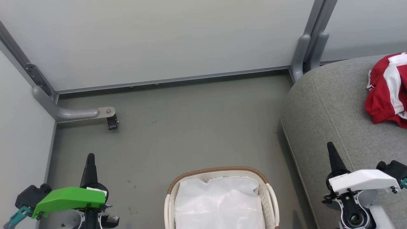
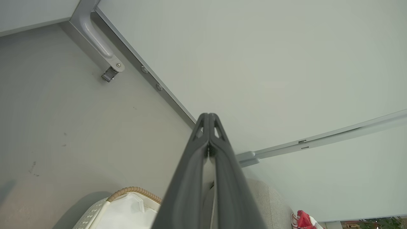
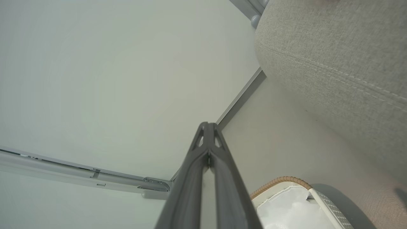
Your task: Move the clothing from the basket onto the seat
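The red clothing with white stripes [image 1: 388, 90] lies crumpled on the grey seat [image 1: 330, 105] at the right; a corner of the clothing [image 2: 303, 220] peeks in at the bottom of the left wrist view. The white basket [image 1: 270, 197] with its brown woven rim stands on the floor at the bottom centre, and I see just its white liner inside. My left gripper [image 1: 90, 157] is shut and holds nothing, to the left of the basket. My right gripper [image 1: 330, 147] is shut and holds nothing, over the seat's front edge. Both wrist views show fingertips pressed together [image 2: 209, 116] [image 3: 208, 124].
Pale wall panels close the space behind and to the left. A grey metal bracket [image 1: 79, 113] with a small black caster juts onto the floor at the back left. A grey post [image 1: 305, 54] stands behind the seat's corner. The grey floor [image 1: 190, 127] spreads between basket and wall.
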Controlling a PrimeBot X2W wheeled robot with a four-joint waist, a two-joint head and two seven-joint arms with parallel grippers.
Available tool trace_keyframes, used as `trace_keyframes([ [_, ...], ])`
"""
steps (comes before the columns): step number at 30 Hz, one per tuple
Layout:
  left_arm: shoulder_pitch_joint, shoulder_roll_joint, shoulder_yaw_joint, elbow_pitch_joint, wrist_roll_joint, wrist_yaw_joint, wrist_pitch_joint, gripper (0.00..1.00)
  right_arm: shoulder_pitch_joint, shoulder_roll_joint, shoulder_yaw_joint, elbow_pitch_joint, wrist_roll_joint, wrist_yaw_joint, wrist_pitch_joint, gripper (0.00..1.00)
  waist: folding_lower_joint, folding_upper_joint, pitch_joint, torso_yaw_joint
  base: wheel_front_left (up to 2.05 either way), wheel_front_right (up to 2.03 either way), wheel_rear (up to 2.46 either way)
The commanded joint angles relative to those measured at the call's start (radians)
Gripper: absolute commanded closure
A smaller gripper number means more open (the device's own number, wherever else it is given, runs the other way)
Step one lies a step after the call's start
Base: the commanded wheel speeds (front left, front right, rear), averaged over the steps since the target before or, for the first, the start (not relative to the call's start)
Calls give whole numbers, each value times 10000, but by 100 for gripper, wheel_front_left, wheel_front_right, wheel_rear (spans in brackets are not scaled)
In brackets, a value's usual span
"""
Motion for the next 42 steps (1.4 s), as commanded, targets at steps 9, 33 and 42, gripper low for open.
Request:
trace_keyframes([
  [9,-337,38,214,-200,-1038,57,295,100,-236,-101,-117,-9,1129,-7,280,100,0,0,-23,-42,0,0,0],
  [33,-485,45,554,-373,-3026,118,864,100,-302,-191,-230,76,3335,-8,783,100,0,0,-78,-146,0,0,0],
  [42,-543,48,660,-416,-3674,146,1056,100,-340,-233,-248,106,4085,-7,942,100,0,0,-99,-186,0,0,0],
])
